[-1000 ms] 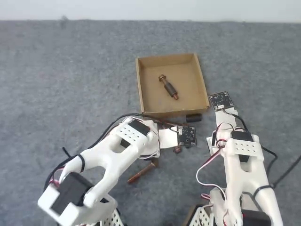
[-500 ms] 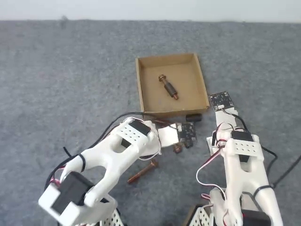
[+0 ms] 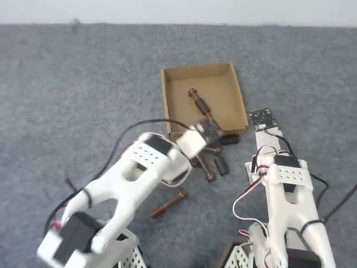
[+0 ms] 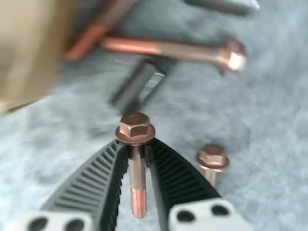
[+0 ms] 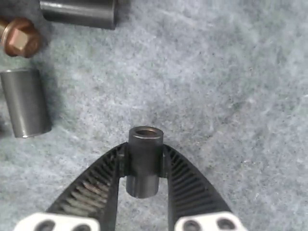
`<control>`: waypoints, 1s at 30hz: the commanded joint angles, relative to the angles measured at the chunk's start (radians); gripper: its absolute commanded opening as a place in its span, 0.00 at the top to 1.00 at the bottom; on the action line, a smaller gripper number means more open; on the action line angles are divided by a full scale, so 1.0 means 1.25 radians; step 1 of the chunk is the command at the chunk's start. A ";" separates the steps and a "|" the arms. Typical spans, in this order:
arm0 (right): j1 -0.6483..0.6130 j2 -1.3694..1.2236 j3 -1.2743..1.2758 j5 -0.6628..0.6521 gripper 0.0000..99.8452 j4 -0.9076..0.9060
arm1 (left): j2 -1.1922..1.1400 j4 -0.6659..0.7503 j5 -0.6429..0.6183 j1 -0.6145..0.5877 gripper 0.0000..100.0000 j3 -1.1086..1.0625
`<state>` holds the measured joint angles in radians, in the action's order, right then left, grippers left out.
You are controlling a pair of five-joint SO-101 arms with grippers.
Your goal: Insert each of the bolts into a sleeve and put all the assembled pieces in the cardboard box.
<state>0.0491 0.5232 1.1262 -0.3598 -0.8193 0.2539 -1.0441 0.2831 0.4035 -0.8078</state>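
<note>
My left gripper (image 4: pixel 135 144) is shut on a copper bolt (image 4: pixel 134 163), its hex head past the fingertips. In the high view the left gripper (image 3: pixel 204 134) hangs at the front wall of the cardboard box (image 3: pixel 173 103). One assembled piece (image 3: pixel 199 103) lies in the box. My right gripper (image 5: pixel 144 151) is shut on a dark sleeve (image 5: pixel 144 166), open end up, over the carpet right of the box. Loose on the carpet are three bolts and three sleeves (image 3: pixel 222 164) (image 3: pixel 230 139).
The right arm (image 3: pixel 284 178) stands at the front right, its wrist board (image 3: pixel 262 118) beside the box's right corner. Grey carpet (image 3: pixel 83 111) stretches open to the left and behind the box. Black cables (image 3: pixel 125 142) trail from the left arm.
The left arm has lifted and swung forward to the box's front wall, uncovering a bolt and a sleeve on the carpet. The right arm has not moved.
</note>
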 commanded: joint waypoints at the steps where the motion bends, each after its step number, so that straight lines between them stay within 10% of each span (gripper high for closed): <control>1: 0.004 0.040 -0.004 -0.006 0.99 0.013 | 0.110 0.047 -0.087 -0.099 0.99 0.002; 13: 0.004 0.039 -0.004 -0.005 0.99 0.014 | 0.177 0.360 -0.403 -0.311 0.99 -0.134; 30: 0.013 0.040 -0.004 -0.012 0.99 0.209 | 0.177 0.771 -0.416 -0.389 0.99 -0.369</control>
<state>0.0491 0.5232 1.1262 -0.3598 -0.6475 0.4150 -0.1174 -0.2263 -0.0767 -1.2804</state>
